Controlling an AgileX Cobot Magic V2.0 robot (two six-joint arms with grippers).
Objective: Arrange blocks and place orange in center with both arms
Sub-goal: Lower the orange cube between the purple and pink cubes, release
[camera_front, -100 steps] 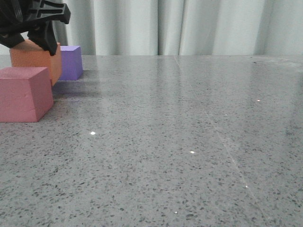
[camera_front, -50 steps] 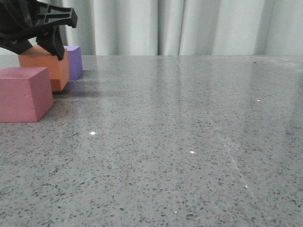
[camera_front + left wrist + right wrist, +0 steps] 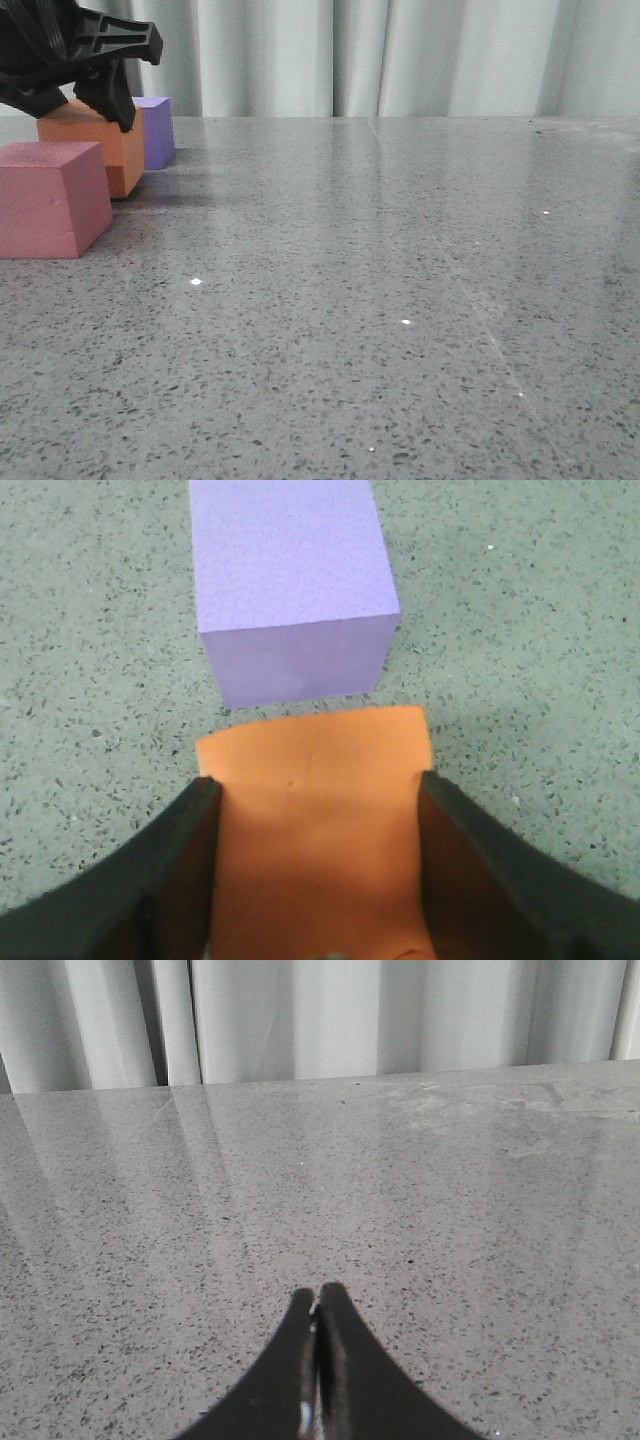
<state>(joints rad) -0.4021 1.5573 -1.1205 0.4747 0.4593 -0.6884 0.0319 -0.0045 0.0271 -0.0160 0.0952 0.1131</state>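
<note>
Beside purple block point(image 3: 156, 131), left claw point(image 3: 72, 92) pinches orange block point(image 3: 100, 140) between both fingers point(image 3: 170, 865); orange sits on grey surface point(image 3: 380, 280), purple just behind, pink-red block point(image 3: 50, 198) just in front. Right claw point(image 3: 318, 1310) pressed together, empty.

Table point(image 3: 400, 300): speckled grey stone-look top, polished, glossy enough to mirror the curtain and throw small glints. Curtain point(image 3: 400, 55): pale cloth, matt, soft vertical folds. Pink cube point(image 3: 50, 200): matt foam, fine grainy face, no sheen. Orange cube point(image 3: 320, 810): matt foam, mostly smooth on top with a faint crease line. Purple cube point(image 3: 290, 580): matt foam, pebbled crackle texture on top, side face smoother. Left gripper point(image 3: 318, 880) fingers point(image 3: 190, 860): black, matt, plastic-looking. Right gripper point(image 3: 318, 1360): same black matt finish, smooth curved fingers.
</note>
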